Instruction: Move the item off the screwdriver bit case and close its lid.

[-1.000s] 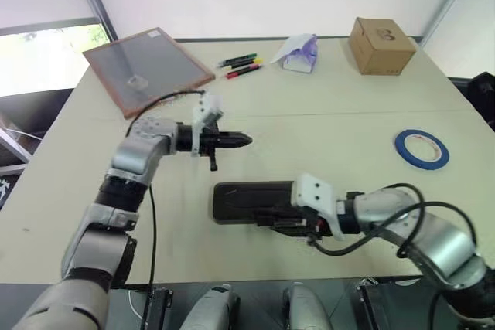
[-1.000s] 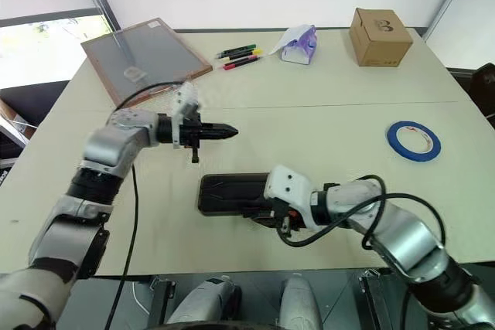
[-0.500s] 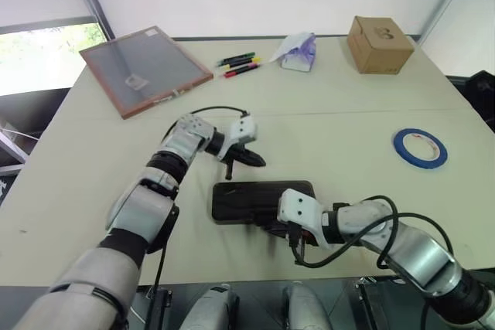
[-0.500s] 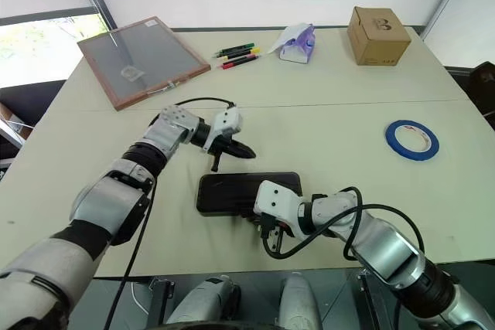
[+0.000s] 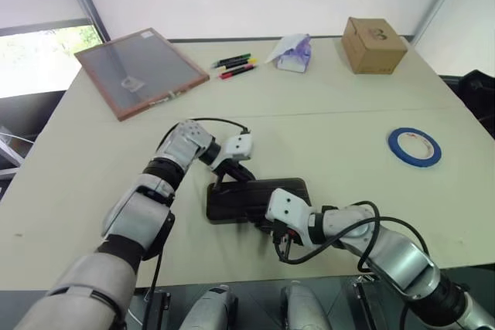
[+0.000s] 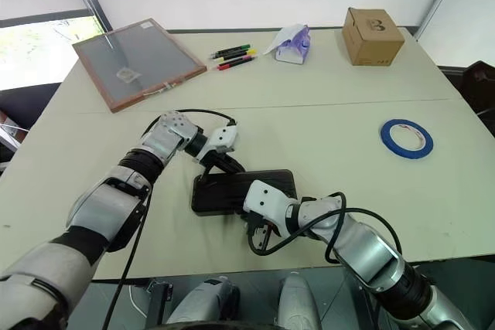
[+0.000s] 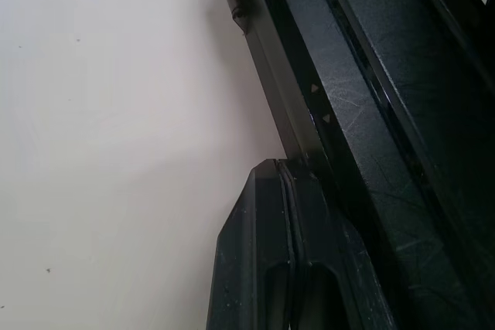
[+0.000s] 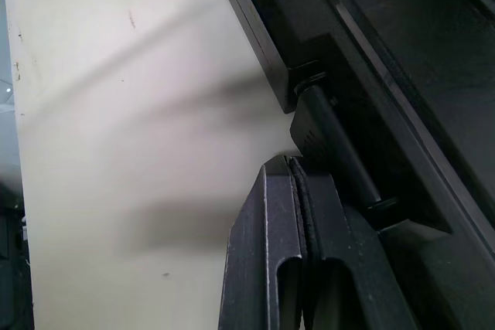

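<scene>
Nearest the robot, the right gripper (image 5: 280,239) had its two fingers pressed together with nothing between them, its tips at the near long edge of the screwdriver bit case (image 5: 251,200). The right wrist view showed those closed fingers (image 8: 290,253) against the case's latch tab on that edge.

The case lay flat on the table (image 5: 348,160), and its lid (image 6: 232,189) appeared folded down over the tray; no rows of bits were visible. Whether the latch had caught could not be told.

Near the middle of the case's far long edge, the left gripper (image 5: 228,178) was likewise fully closed and empty, angled down with its tips touching or just over the case's edge. The left wrist view showed the closed fingers (image 7: 271,253) beside that rim.

Further out to the right, the roll of blue tape (image 5: 414,147) lay flat on the table, well apart from the case, so the removal step was judged complete. What remained, at most, was pressing the lid home and confirming the latch.

Along the far edge stood the brown-framed grey panel (image 5: 139,69), the coloured markers (image 5: 236,66), a crumpled purple-and-white wrapper (image 5: 291,52) and the cardboard box (image 5: 373,45), none involved.
</scene>
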Controlling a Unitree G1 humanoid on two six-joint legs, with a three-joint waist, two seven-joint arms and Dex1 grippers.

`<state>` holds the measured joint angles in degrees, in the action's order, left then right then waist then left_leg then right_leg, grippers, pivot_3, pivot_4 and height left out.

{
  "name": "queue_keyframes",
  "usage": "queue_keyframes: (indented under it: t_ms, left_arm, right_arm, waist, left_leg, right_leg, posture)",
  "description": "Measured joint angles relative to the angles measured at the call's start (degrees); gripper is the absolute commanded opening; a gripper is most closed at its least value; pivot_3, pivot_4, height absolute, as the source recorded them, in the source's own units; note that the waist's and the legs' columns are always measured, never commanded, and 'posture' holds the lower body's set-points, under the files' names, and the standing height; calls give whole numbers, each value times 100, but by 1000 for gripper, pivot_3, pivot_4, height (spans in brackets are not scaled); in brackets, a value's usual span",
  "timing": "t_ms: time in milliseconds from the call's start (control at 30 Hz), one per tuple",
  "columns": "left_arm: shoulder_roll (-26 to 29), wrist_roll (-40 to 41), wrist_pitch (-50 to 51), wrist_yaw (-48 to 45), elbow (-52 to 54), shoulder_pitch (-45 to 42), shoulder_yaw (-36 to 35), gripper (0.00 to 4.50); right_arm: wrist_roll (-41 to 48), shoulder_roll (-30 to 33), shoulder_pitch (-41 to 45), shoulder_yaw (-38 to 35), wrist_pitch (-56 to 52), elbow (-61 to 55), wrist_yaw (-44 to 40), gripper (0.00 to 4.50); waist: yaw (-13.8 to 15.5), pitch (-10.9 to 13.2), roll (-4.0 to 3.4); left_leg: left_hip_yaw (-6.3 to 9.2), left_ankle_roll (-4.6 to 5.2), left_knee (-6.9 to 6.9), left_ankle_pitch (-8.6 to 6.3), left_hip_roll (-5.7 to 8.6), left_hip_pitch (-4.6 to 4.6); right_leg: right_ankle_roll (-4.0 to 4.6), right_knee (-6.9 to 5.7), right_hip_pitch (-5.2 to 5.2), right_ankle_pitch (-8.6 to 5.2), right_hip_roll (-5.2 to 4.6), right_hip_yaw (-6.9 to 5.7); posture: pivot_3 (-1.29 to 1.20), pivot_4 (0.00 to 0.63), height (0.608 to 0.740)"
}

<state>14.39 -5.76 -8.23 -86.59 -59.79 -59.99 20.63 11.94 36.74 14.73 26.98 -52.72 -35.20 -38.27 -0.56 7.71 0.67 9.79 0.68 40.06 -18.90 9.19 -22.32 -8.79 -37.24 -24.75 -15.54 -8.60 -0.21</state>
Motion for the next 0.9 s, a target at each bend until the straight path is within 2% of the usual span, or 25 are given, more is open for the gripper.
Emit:
queue_keyframes:
  t_ms: [133, 200, 367, 533, 600, 700, 900]
  left_arm:
    - [-246, -28, -283, 465, -160, -1, -120, 0]
    - [-377, -16, -395, 782, -310, -78, -204, 0]
    - [-139, 282, -177, 1184, -575, -205, -864, 0]
    - [261, 1009, 602, 1416, -278, -361, -1799, 0]
    - [474, 1333, 1079, 1596, 182, -200, -2170, 0]
    - [668, 1828, 1948, 1946, 1516, 462, -2576, 0]
    - [1067, 2383, 3635, 2787, 4353, 2268, -2854, 0]
  right_arm:
    - [116, -16, -45, -179, -209, -91, 2, 33]
    - [341, -11, -295, -581, -440, -261, 15, 33]
    - [1565, -79, -1313, -2316, -1089, -1334, -188, 33]
    - [3236, -408, -1501, -4246, -1358, -1693, -224, 33]
    - [3680, -500, -1146, -4748, -1367, -1490, 28, 33]
    - [3930, -577, -653, -5173, -1259, -902, 476, 33]
    - [3641, -322, -639, -4775, -862, -268, 642, 33]
  waist:
    - [69, -1, 0]
    - [161, -1, 0]
    - [115, 3, 2]
    - [101, 4, 2]
    - [85, 5, 1]
    - [78, 4, -2]
    - [79, 5, -4]
  left_leg:
    - [2, 0, 8, 0, 5, 1]
    - [5, 1, 13, 0, 11, -1]
    - [3, 2, 6, -1, 6, -9]
    - [1, 2, 7, 0, 4, -7]
    - [1, 2, 6, 0, 4, -6]
    - [4, 2, 0, 0, 3, -4]
    - [7, 3, 2, -1, 4, -6]
  right_leg:
    - [0, 2, 8, 0, -2, 0]
    - [0, 1, 10, 0, -6, 1]
    - [0, 0, -4, 0, -5, 3]
    - [0, -2, -2, 0, -4, 3]
    - [0, -6, -3, 0, -4, 3]
    - [0, -14, -5, 0, -6, 10]
    - [0, -19, -8, 0, -6, 11]
  posture:
    - [0, 150, 740]
    - [0, 150, 740]
    - [0, 150, 740]
    - [0, 150, 740]
    - [0, 150, 740]
    - [0, 150, 740]
    - [0, 150, 740]
